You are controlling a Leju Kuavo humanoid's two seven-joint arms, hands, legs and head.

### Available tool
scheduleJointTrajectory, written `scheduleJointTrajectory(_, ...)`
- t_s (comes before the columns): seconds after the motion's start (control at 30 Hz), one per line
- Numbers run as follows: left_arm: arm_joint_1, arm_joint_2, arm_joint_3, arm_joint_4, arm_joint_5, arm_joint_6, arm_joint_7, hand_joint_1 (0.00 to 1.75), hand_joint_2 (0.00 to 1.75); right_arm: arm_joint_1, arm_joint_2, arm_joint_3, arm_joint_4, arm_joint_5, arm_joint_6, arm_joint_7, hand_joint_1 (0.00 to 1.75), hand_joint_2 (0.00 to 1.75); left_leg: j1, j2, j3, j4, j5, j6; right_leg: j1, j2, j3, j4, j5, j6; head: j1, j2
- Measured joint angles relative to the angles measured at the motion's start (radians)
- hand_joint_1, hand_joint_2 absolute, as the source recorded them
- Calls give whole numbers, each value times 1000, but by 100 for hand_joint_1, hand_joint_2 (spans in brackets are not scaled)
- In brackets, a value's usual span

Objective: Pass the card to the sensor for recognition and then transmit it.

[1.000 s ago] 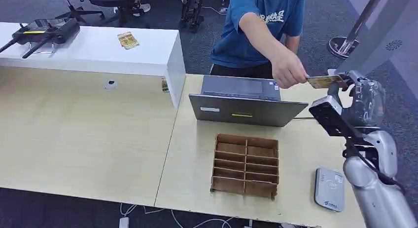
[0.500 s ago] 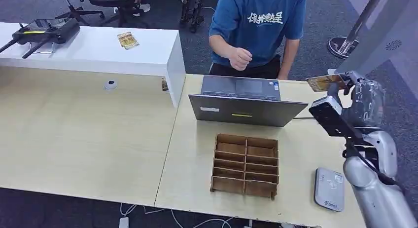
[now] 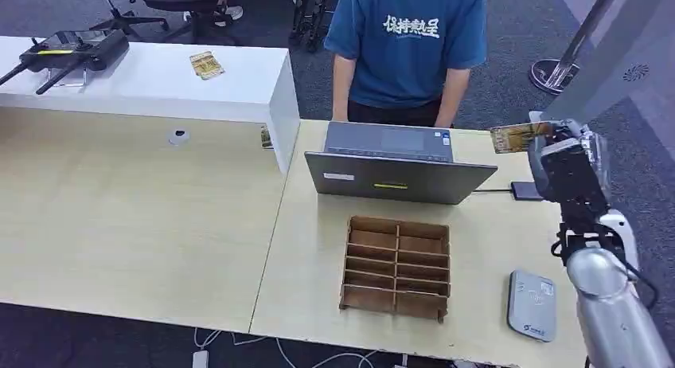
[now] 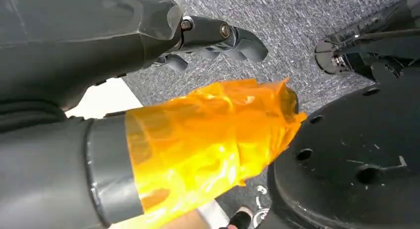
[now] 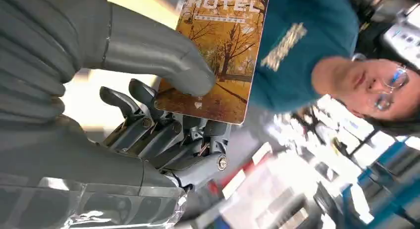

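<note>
The right hand (image 3: 569, 149) is raised at the far right edge of the light wooden table (image 3: 143, 225), above its surface. It grips a hotel key card (image 3: 521, 136) printed with an autumn tree scene. In the right wrist view the thick grey thumb (image 5: 163, 55) presses on the card's printed face while the darker fingers (image 5: 163, 135) curl behind it, so the card (image 5: 223, 50) is pinched firmly between them. In the head view the card sticks out to the left of the hand, roughly level, just past the right far corner of the grey laptop (image 3: 394, 162).

The card sensor (image 3: 532, 305), a flat grey reader with rounded corners, lies at the near right of the table, well apart from the card and nearer than the raised hand. A brown wooden divider tray (image 3: 396, 267) with open compartments sits between the laptop and the near edge, left of the sensor.

A person in a blue T-shirt (image 3: 407, 41) stands on the far side of the table, just behind the laptop. To the far left a white counter (image 3: 159, 81) carries a black remote controller (image 3: 68, 53) and a second small card (image 3: 207, 64).

The left hand (image 4: 213, 35) hangs over grey carpet, its dark fingers held open with nothing between them; orange film (image 4: 208, 140) wraps the thumb.
</note>
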Motion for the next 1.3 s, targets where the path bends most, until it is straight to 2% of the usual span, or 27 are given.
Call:
scheduleJointTrajectory(0.13, 0, -2, 10, 0, 0, -1, 3, 0, 0, 8, 4, -47, 22, -189, 28, -16, 175, 175, 0, 0, 0, 0, 0, 0, 0, 0, 0, 0, 0, 0, 0, 0)
scheduleJointTrajectory(0.27, 1, -3, 21, 0, 0, -1, 3, 0, 0, 41, 2, -91, 29, -251, 27, -37, 175, 175, 0, 0, 0, 0, 0, 0, 0, 0, 0, 0, 0, 0, 0, 0)
scheduleJointTrajectory(0.57, 1, -3, 29, 0, -2, -1, 3, 0, 0, 112, -14, -160, 23, -287, 12, -61, 175, 175, 0, 0, 0, 0, 0, 0, 0, 0, -1, 0, 0, 0, 0, 0)
scheduleJointTrajectory(1.0, 6, -10, 47, 0, 3, 0, 3, 0, 0, 316, -66, -316, -42, -335, 17, -107, 175, 175, 0, -2, -1, 0, 0, 0, 0, -2, -1, -1, 0, 0, 0, 0)
scheduleJointTrajectory(1.3, 7, -13, 52, 0, 9, 0, 2, 0, 0, 433, -65, -408, -63, -344, 33, -117, 175, 175, 0, -2, -1, 0, 0, 0, 0, -2, -1, -1, 0, 0, 0, 0)
